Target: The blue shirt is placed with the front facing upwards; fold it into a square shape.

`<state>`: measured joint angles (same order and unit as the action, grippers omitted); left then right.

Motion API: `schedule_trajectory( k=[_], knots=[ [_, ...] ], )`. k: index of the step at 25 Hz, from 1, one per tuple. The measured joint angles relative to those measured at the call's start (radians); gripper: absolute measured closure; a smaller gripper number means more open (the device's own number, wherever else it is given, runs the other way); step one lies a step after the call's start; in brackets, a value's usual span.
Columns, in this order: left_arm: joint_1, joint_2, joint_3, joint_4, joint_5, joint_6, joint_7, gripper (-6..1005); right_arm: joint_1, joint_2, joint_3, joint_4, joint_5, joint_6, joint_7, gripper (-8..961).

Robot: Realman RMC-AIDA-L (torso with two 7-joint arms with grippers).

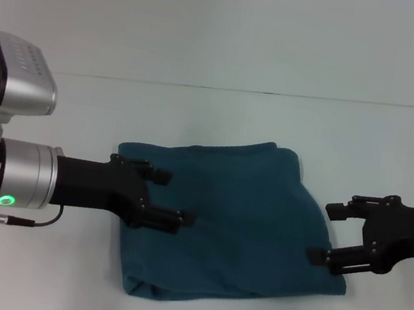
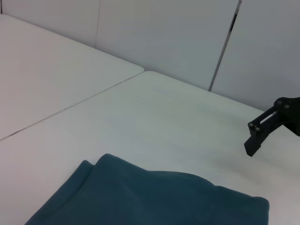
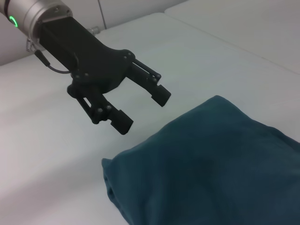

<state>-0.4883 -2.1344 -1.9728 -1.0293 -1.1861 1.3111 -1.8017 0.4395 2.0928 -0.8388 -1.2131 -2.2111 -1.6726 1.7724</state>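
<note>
The blue shirt (image 1: 232,221) lies folded into a rough, slightly skewed rectangle on the white table (image 1: 220,118), in the middle of the head view and a little toward the near edge. Its long axis runs across the table from the robot's left to its right, tilted so that the left end sits nearer the robot than the right end. No print, neck or sleeve shows (only plain teal cloth, with soft folds along the near-left corner). The near edge is thick and rounded where layers are doubled over.

Around it the table carries only a thin seam line (image 1: 278,94) running across behind the shirt; a pale wall rises beyond.

The left gripper (image 1: 172,197) hangs over the shirt's left part, its two black fingers (image 3: 121,123) spread wide apart and holding nothing; in the right wrist view they are clearly raised above the cloth, just off the folded corner. The right gripper (image 1: 329,233) sits at the shirt's right edge, its fingers also spread wide and empty, one fingertip just over the cloth's border, the other beside it above bare table.
</note>
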Motion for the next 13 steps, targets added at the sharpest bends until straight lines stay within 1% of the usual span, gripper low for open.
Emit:
schedule_trajectory(
  k=[9, 11, 13],
  knots=[
    [0.000, -0.005, 0.000, -0.002, 0.000, -0.001, 0.000, 122, -0.016, -0.001, 0.000, 0.002, 0.003, 0.026, -0.008, 22],
    [0.009, -0.011, 0.000, -0.020, 0.000, -0.001, -0.001, 122, -0.019, 0.001, 0.006, 0.007, 0.003, 0.031, -0.017, 22],
    [0.015, -0.013, 0.000, -0.028, 0.000, -0.001, -0.001, 122, -0.020, 0.002, 0.008, 0.010, 0.003, 0.035, -0.017, 22]
  ],
)
